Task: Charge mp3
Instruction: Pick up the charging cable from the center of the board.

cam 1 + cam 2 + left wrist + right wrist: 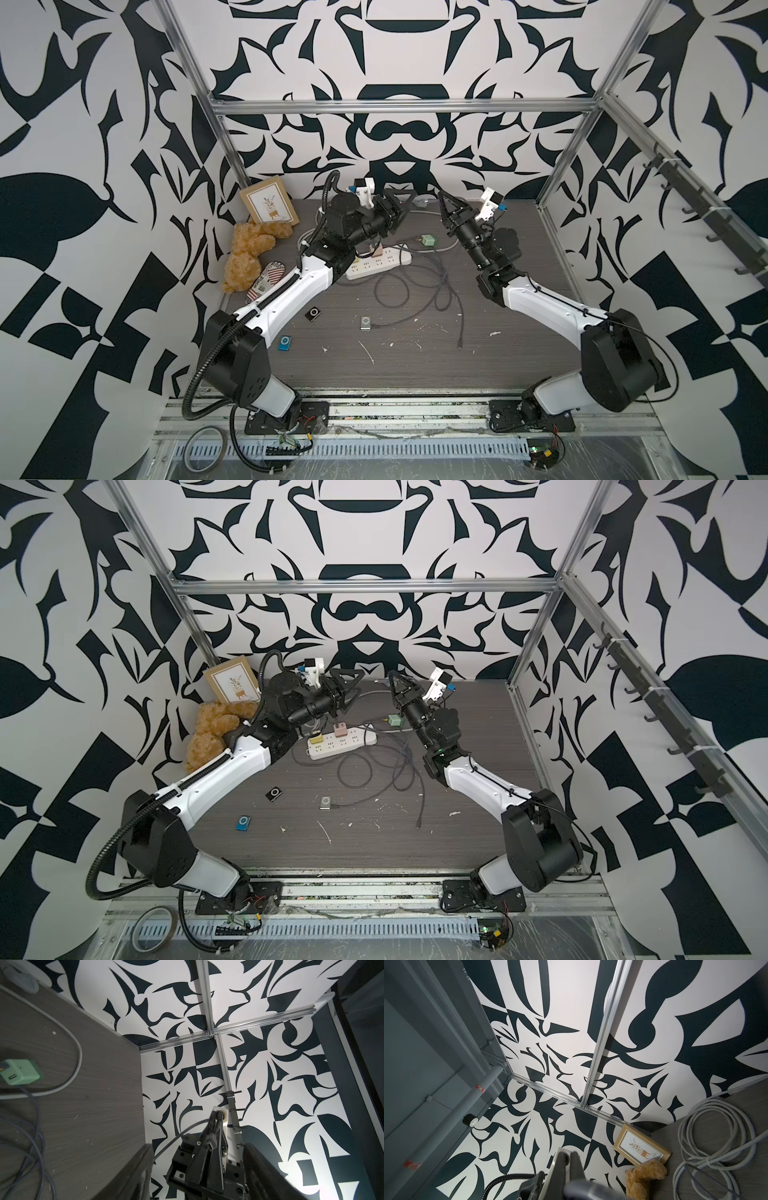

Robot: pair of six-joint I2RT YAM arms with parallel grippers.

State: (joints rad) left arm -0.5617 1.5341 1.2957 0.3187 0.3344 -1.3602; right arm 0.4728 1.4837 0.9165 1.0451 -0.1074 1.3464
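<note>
Grey-cabled plug (211, 1144) in clamped right hand (216, 1114), left wrist view only; left hand (404, 210) agape.

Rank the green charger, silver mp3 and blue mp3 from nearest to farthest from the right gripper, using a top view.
1. green charger, at the back by the right gripper.
2. silver mp3, mid-table.
3. blue mp3, front left.

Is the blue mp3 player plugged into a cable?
No, in a top view the blue mp3 player lies alone on the table with nothing plugged into it.
</note>
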